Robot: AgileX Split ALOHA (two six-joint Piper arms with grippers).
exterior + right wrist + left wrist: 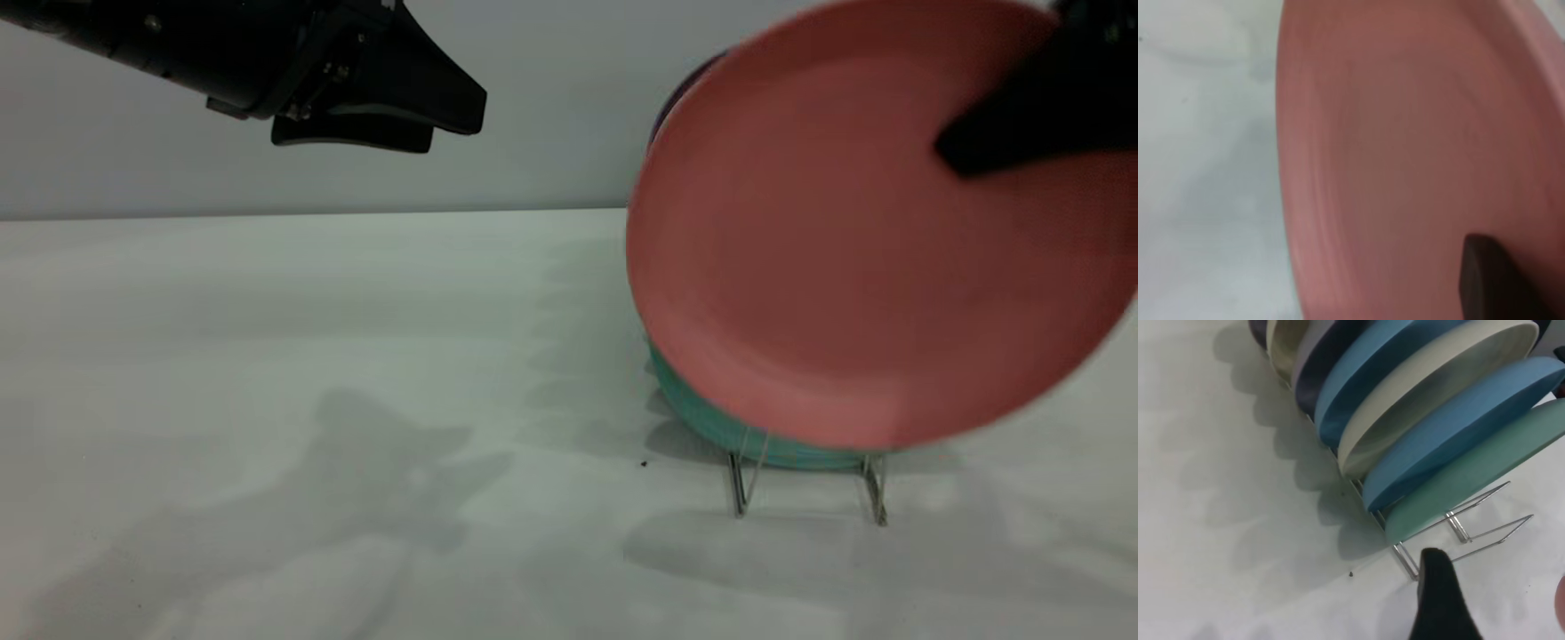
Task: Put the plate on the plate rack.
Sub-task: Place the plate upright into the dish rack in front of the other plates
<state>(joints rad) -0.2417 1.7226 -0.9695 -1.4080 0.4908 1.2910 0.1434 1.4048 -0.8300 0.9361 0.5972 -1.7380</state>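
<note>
Plate [845, 240]: salmon-pink, right of frame, held on edge above rack's free front loops for slotting.
Right gripper [1022, 133]: upper right, pinching plate rim.
Plate rack [805, 489]: lower right, behind; teal plate [711, 418] stands nearest.
Left gripper [391, 111]: upper left, idle; finger state indiscernible.

Plates stand on edge in the plate rack [1485, 532]: teal-green plate [1471, 480] at the open end, blue plate [1451, 430] beside it, empty wire loops beyond.
</note>
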